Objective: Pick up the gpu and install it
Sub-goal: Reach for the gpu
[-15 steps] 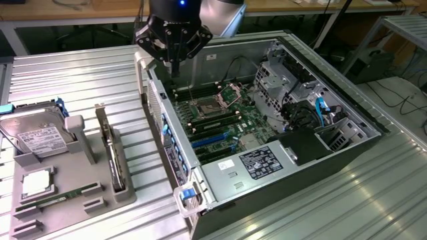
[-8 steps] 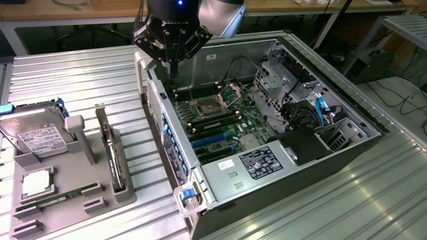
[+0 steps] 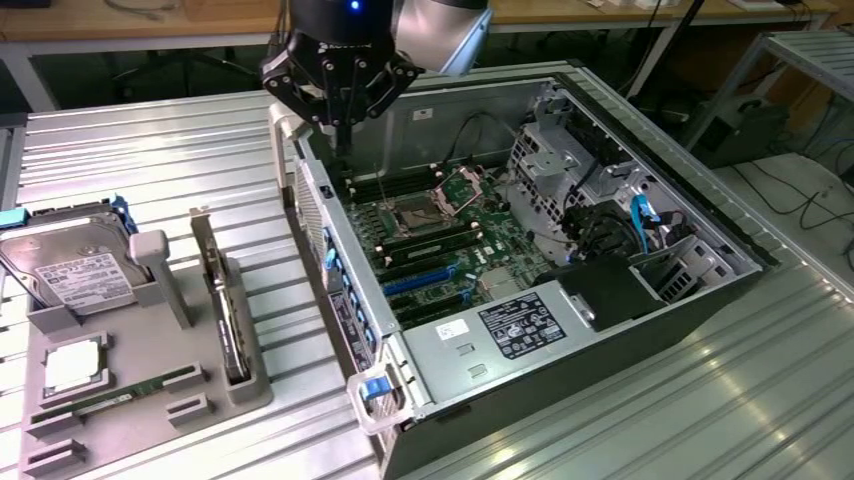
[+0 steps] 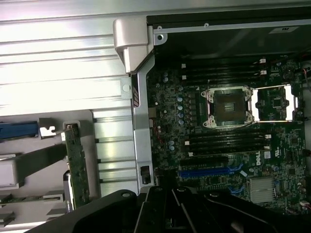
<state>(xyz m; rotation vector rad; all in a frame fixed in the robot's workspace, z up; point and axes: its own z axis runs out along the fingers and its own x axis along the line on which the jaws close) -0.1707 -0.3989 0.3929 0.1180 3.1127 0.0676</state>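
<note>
The gpu (image 3: 224, 315) stands on edge in a slot of the grey holder tray (image 3: 140, 425), on the exterior view's left, its silver bracket end toward the far side. The wrist view shows the gpu (image 4: 77, 167) as a thin green-edged card beside the case wall. My gripper (image 3: 340, 130) hangs over the far left corner of the open computer case (image 3: 441, 350), well away from the gpu, fingers shut with nothing between them. Its dark fingers (image 4: 167, 206) sit over the motherboard's left edge, by the case wall.
The tray also carries a silver hard drive (image 3: 74, 265), a processor chip (image 3: 74, 365) and a green memory stick (image 3: 120, 392). Inside the case are the open processor socket (image 3: 424, 215), drive cages, cables and a black shroud (image 3: 607, 295). The ribbed metal table (image 3: 667, 410) surrounds everything.
</note>
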